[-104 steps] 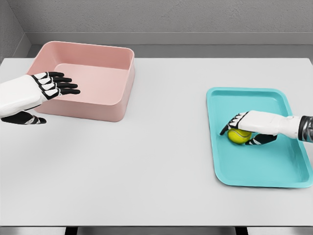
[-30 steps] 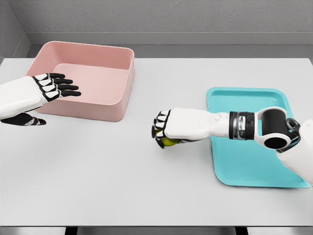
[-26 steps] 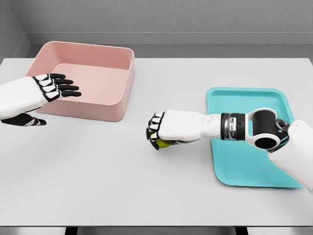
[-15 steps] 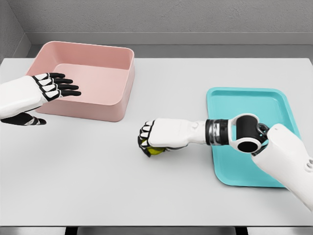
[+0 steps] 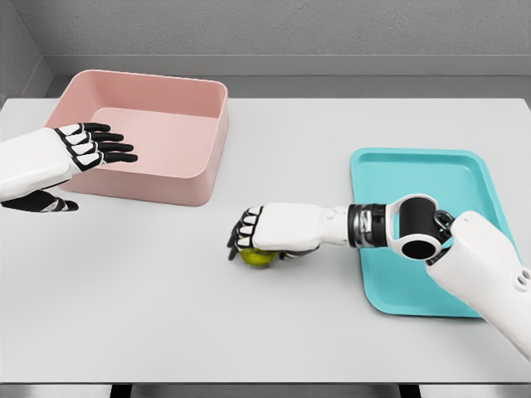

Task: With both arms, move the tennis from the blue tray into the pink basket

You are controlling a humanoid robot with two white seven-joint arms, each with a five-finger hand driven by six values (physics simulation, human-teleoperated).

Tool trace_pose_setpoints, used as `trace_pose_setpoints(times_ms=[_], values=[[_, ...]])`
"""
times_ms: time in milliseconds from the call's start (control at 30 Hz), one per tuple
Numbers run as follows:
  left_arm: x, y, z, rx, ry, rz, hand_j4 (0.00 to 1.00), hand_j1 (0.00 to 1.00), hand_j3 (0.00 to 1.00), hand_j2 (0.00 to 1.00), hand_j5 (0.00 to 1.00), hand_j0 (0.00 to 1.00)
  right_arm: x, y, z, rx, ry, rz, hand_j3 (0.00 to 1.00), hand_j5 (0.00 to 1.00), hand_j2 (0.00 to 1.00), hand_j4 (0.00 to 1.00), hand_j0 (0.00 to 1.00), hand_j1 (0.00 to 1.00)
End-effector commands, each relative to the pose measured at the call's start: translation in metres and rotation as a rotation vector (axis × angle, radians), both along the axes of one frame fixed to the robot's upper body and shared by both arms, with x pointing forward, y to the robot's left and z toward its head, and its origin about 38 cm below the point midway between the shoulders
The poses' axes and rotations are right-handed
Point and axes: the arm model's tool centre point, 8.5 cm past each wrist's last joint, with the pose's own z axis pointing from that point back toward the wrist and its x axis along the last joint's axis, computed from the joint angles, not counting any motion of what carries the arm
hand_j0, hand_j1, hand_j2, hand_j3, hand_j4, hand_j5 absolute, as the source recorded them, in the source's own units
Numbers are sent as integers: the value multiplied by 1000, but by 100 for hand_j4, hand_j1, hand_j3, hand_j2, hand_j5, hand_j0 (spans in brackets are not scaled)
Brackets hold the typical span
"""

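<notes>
1. Moved since the earliest frame: right hand point(image 5: 253, 236), then over the blue tray point(image 5: 431, 178), now reaches across to mid-surface with its arm stretched out; since half a second ago it has shifted slightly left and lowered.
2. Tennis ball point(image 5: 258, 257): yellow-green, under the right hand's palm, out of the tray and short of the pink basket point(image 5: 149, 137). It appears to sit on or just above the surface point(image 5: 274, 323); contact cannot be confirmed.
3. Right hand, state: fingers draped over the top of the ball and looking looser than a full clamp; whether it grips or merely covers the ball cannot be told.
4. Left hand point(image 5: 91, 145): fingers spread flat, holding nothing, hovering at the basket's near-left rim, well apart from the ball.
5. Step in hand, judged: a hand-over point at mid-surface, the ball to pass from right hand to left.
6. Risks, judged:
   - the ball rolls once uncovered, since a round ball on a flat surface has nothing to stop it;
   - withdrawing fingers nudge it further from the left hand;
   - the left hand clips the basket wall on leaving, shifting the basket;
   - the two arms collide if the left arrives before the right clears.
</notes>
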Motion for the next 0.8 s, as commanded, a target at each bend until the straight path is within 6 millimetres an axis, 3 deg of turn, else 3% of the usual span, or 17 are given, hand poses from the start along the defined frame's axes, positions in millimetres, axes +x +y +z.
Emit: trace_pose_setpoints(times_ms=[0,367,467,567,667,767], values=[[0,0,1,-7,2,1,100,100,100,100,100,100,1,-3,0,1,4,-9,99,99,99,99,99,99],[0,0,1,-8,0,0,100,100,100,100,100,100,1,-3,2,11,6,-9,100,100,100,100,100,100],[0,0,1,-8,0,0,100,100,100,100,100,100,5,-7,23,52,-43,-20,100,100,100,100,100,100],[0,0,1,-8,0,2,100,100,100,100,100,100,10,-34,60,101,-115,-65,100,100,100,100,100,100],[0,0,1,-8,0,2,100,100,100,100,100,100,9,-64,81,121,-144,-109,100,100,100,100,100,100],[0,-5,-6,-18,11,-7,100,100,100,100,100,100,9,-124,103,184,-102,-214,100,100,100,100,100,100]])
